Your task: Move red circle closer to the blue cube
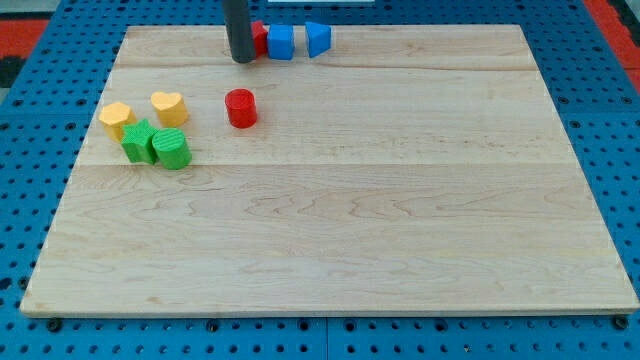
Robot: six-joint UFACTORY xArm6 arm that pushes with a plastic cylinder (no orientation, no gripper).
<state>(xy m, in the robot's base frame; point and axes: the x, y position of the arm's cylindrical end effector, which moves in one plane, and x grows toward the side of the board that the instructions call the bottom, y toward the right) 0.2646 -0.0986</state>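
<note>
Task barely begun: red circle (240,107) sat upper-left of centre on board (400,230), well apart from blue cube (281,42) at top edge, my tip (242,60) bare, grasping nothing, near top edge beside another red block (260,38), push left.

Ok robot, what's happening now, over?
My tip at top edge, beside blue cube. Red circle below, apart, untouched. Nothing between them.

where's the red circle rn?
Red circle: upper-left board, right of the yellow heart, below my tip and the blue cube; touching nothing.
</note>
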